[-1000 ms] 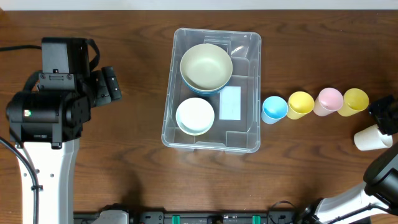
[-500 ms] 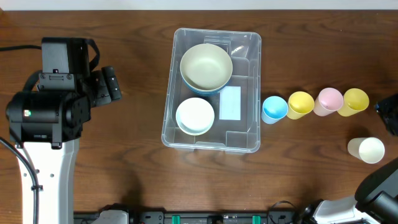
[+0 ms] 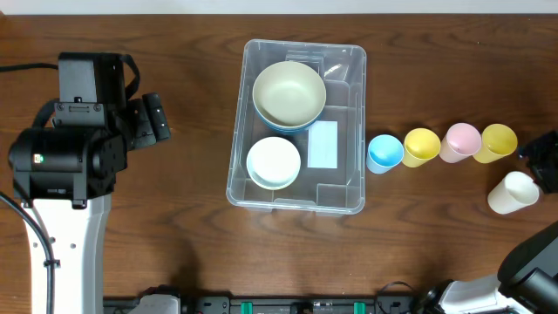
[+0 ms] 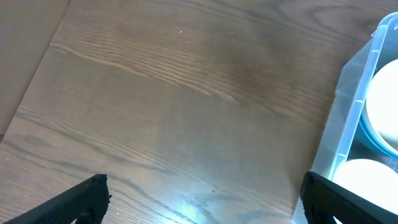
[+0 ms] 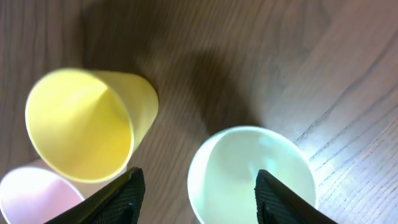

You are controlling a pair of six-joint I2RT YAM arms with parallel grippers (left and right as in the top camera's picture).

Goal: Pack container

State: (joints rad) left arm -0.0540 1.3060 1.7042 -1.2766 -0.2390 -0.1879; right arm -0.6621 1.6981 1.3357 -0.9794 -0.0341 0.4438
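While right gripper (image 5: 199,186) hangs spread over white cup (image 5: 249,168), pinching nothing, left gripper (image 4: 202,202) sits spread, idle. White cup: well right of container (image 3: 344,105), just beside yellow cup (image 5: 84,121). Risk: off-centre closing; finger clips rim, white cup topples or knocks yellow cup.

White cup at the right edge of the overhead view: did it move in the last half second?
Yes. The white cup shifted up the image, closer to the unmoved rightmost yellow cup.
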